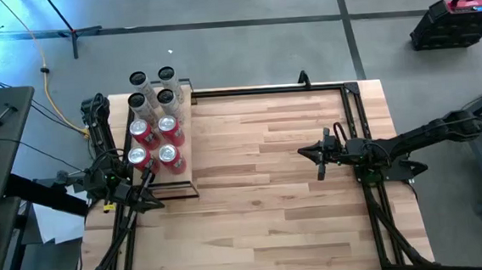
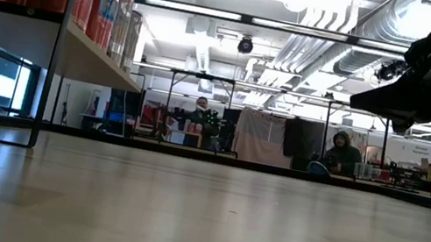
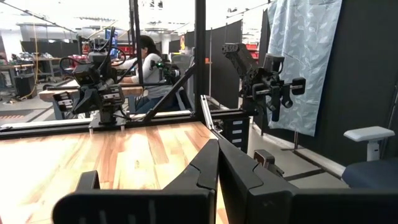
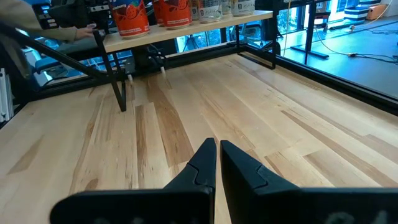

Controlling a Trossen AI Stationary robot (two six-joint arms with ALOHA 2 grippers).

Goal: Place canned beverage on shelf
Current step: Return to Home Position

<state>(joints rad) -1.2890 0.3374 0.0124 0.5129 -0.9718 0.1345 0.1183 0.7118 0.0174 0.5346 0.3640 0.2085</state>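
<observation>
Now 4 red cans and 4 pale cans stand on the shelf at the table's back-left corner. Left gripper hangs just beside the shelf's front end, fingers together; right gripper hovers over the table's right half, fingers pressed together too.

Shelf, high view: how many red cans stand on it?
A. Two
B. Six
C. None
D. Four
D: the high view shows four red cans standing in a two-by-two block at one end of the shelf, with four pale cans filling the other end.
</observation>
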